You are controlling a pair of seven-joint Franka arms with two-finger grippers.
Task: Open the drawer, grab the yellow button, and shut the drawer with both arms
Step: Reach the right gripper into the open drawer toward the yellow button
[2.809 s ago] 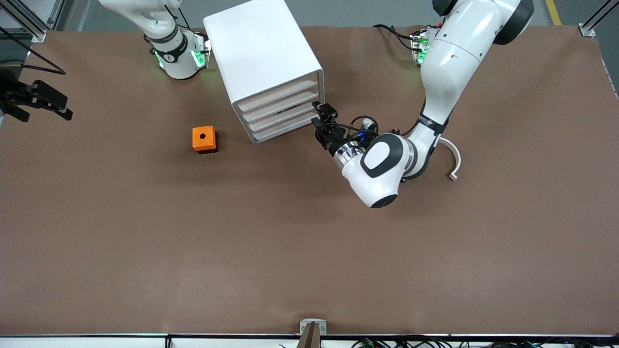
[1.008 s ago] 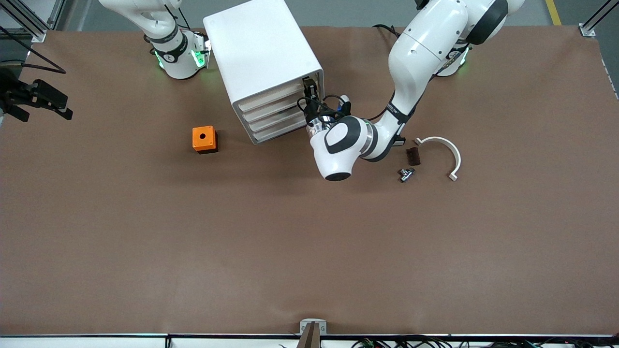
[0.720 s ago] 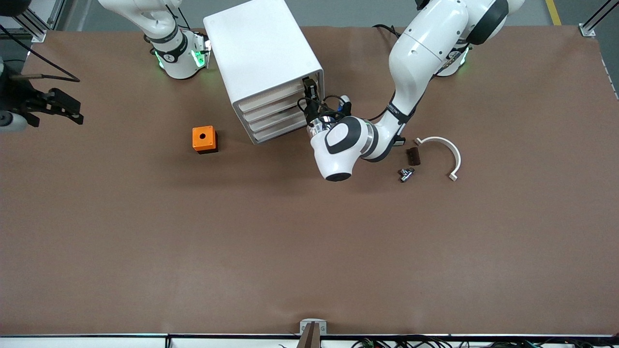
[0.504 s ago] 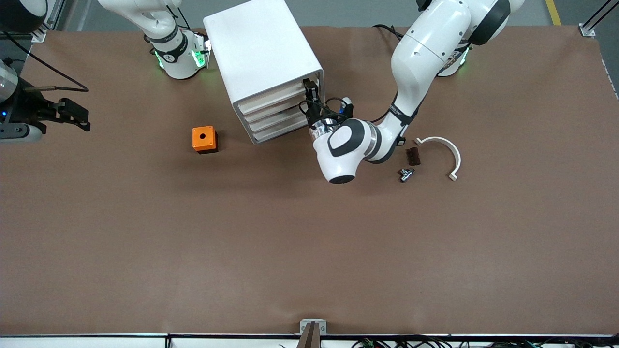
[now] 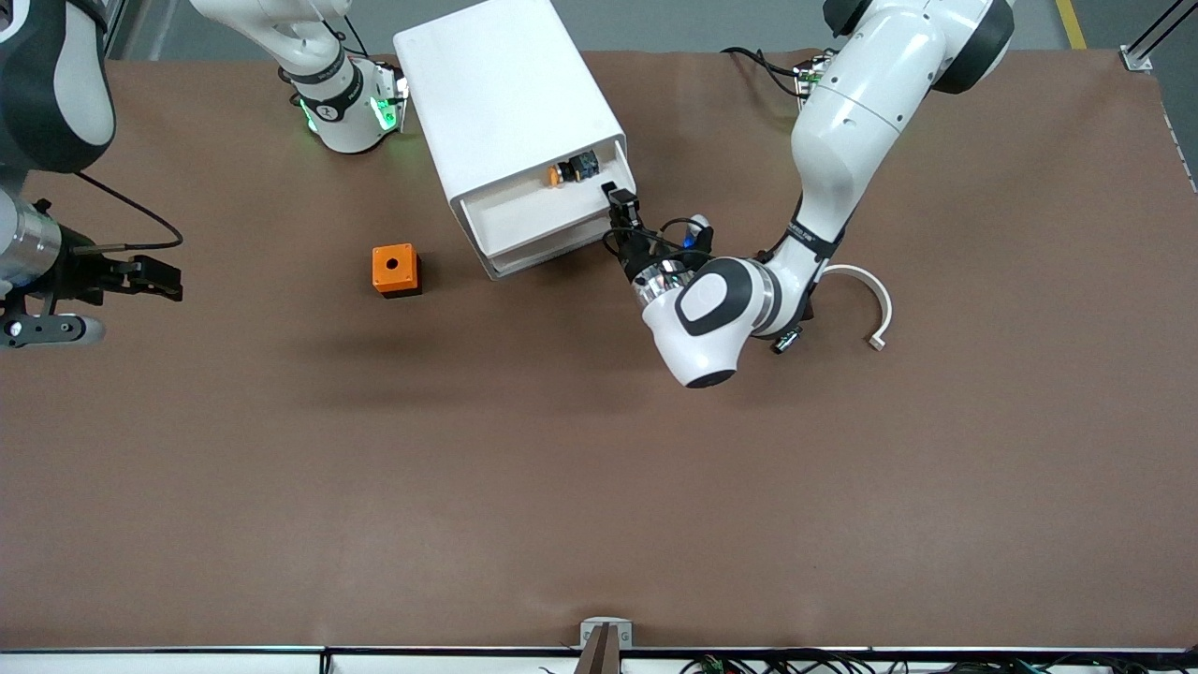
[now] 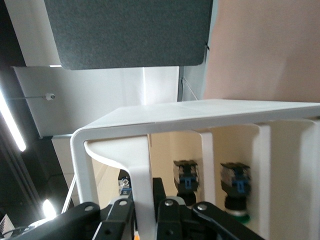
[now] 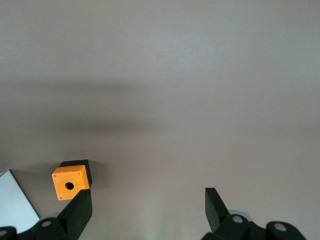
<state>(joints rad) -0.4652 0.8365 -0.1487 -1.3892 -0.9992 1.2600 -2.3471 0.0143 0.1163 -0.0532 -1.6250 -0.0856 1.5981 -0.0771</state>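
Now that the drawer [image 5: 547, 208] has slid out of the cabinet [image 5: 505, 112], where half a second ago it sat flush with the three below it, its shallow white tray lies open to view, and the button [image 5: 559, 173] shows in it, orange cap and dark body, at the tray's inner end close to the cabinet's face and toward the left arm's end; a black piece [image 5: 585, 165] sits just beside it; so the opening step looks done or nearly so, and the taking of the button is next; the left hand [image 5: 624, 208] is pinched shut on the drawer's front lip at the corner toward its own arm, the white wall standing between its fingers [image 6: 120, 220] in the left wrist view, with its forearm bent low over the bench [image 5: 599, 487] and drawn back toward the front camera since a second ago; the right hand [image 5: 154, 279] has swung in over the bench's edge at its own arm's end, jaws spread wide and empty, well apart from the cabinet, with the orange cube [image 5: 395, 270] between it and the cabinet on the bench.
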